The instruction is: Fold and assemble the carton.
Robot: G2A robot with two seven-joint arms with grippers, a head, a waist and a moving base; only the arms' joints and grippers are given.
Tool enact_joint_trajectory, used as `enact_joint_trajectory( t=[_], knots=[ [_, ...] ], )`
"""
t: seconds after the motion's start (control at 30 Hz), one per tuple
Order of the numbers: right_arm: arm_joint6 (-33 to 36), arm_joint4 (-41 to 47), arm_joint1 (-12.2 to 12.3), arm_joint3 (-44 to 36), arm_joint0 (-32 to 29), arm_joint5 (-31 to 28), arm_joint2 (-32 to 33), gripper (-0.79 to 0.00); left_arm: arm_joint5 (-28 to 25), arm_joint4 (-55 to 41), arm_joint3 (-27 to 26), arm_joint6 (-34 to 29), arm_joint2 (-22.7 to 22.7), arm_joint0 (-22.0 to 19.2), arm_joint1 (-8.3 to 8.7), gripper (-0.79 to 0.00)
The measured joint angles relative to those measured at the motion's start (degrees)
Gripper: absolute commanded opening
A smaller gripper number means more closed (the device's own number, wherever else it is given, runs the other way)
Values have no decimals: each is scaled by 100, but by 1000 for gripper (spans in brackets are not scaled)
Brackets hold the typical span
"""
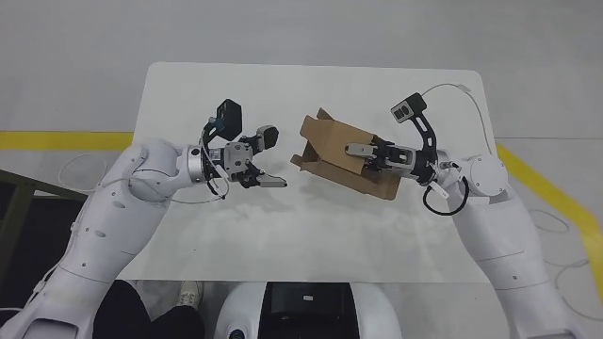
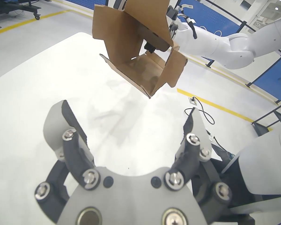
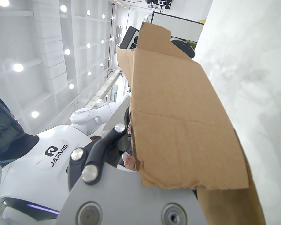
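Observation:
A brown cardboard carton point(image 1: 332, 141) is held above the white table point(image 1: 311, 235) as an open sleeve with its end flaps spread. My right gripper point(image 1: 366, 150) is shut on one wall of it, one finger outside and a dark finger point(image 2: 150, 47) inside. From the left wrist the carton point(image 2: 140, 69) shows its open end and hollow inside. In the right wrist view a carton panel point(image 3: 178, 122) covers the fingers. My left gripper point(image 1: 268, 162) hovers over the table a short way from the carton, open and holding nothing, its fingers point(image 2: 65, 118) spread wide.
The table edge point(image 1: 311, 64) runs along the far side, with grey floor beyond. Yellow floor tape point(image 1: 57, 139) lies to both sides of the table. Bare tabletop point(image 2: 25, 108) stretches under and around both arms.

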Motion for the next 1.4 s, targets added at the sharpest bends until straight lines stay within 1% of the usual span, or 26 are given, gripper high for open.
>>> enact_joint_trajectory(
  t=[0.37, 0.43, 0.5, 0.63, 0.73, 0.83, 0.9, 1.0, 1.07, 1.17, 1.23, 1.3, 1.4],
  knots=[
    [0, 0, 0, 0, 0, 0, 0, -785, 4, 3, -3, 2, 1, 4, 0, 0],
    [0, 0, 0, 0, 0, 0, 0, -785, 102, 47, -28, 35, 11, 63, -3, 0],
    [0, 0, 0, 0, 0, 0, 0, -785, 198, 4, -19, 153, 22, 154, -11, 0],
    [0, 0, 0, 0, 0, 0, 0, -785, 48, 248, 96, 492, -70, 222, -21, 0],
    [0, 0, 0, 0, 0, 0, 0, -785, -2, 794, 117, 1001, -192, 299, -41, 0],
    [0, 0, 0, 0, 0, 0, 0, -785, -1, 1761, 96, 1781, -338, 433, -67, 0],
    [0, 0, 0, 0, 0, 0, 0, -785, 0, 2523, 74, 2412, -408, 505, -91, 0],
    [0, 0, 0, 0, 0, 0, 0, -785, 0, 3527, 30, 3362, -375, 593, -124, 0],
    [0, 0, 0, 0, 0, 0, 0, -785, 0, 4091, 69, 3957, -274, 613, -139, 0],
    [0, 0, 0, 0, 0, 0, 0, -785, 0, 4769, 146, 4636, -66, 547, -144, 0],
    [0, 0, 0, 0, 0, 0, 0, -785, 0, 5070, 233, 4964, 85, 490, -145, 0],
    [0, 0, 0, 0, 0, 0, 0, -785, 0, 5200, 368, 5293, 292, 409, -148, 0],
    [0, 0, 0, 0, 0, 0, 0, -785, 0, 5126, 544, 5542, 586, 230, -149, 0]
  ],
)
